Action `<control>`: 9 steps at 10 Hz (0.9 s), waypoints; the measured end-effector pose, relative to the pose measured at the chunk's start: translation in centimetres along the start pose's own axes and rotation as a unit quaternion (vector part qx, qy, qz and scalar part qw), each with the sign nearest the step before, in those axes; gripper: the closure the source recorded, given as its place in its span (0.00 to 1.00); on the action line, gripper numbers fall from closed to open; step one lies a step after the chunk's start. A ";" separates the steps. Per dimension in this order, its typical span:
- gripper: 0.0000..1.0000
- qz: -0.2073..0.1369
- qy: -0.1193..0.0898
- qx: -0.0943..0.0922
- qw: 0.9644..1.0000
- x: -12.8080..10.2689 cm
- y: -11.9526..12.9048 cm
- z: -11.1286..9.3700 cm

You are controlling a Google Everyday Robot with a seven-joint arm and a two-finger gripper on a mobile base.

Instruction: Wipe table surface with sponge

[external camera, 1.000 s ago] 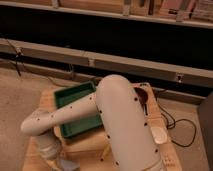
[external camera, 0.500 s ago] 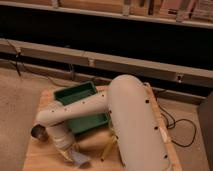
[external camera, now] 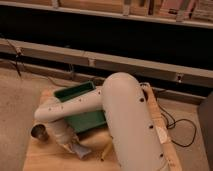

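Note:
The light-brown wooden table surface [external camera: 42, 155] fills the lower left. My white arm comes in from the lower right, bends at the left and reaches down to the front middle of the table. My gripper [external camera: 75, 146] is low over the wood there. A pale grey-blue pad, the sponge [external camera: 82, 150], sits at the gripper's tip against the tabletop. The arm hides much of the table's right half.
A green tray [external camera: 80, 95] stands at the back middle of the table, partly behind the arm. A long yellow stick [external camera: 106, 150] lies just right of the sponge. A white object [external camera: 161, 134] and a black cable [external camera: 175, 125] are at the right edge. Grey floor lies to the left.
The gripper and the grey-blue pad have moved to the right and slightly back across the table's front. The arm's bend has shifted right with them.

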 end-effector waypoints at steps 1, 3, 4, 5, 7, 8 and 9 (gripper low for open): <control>0.98 -0.007 0.002 -0.011 1.000 0.9 -0.3 0.1; 0.98 -0.024 0.007 -0.024 0.999 2.3 -1.1 -0.1; 0.98 -0.031 0.011 -0.026 0.999 2.8 -1.4 -0.2; 0.98 -0.040 0.018 -0.027 0.999 3.5 -2.0 -0.5; 0.98 -0.066 0.039 -0.020 0.997 4.8 -4.1 -1.4; 0.98 -0.077 0.045 -0.020 0.996 5.0 -5.0 -1.9; 0.98 -0.099 0.058 -0.017 0.993 5.5 -6.9 -2.7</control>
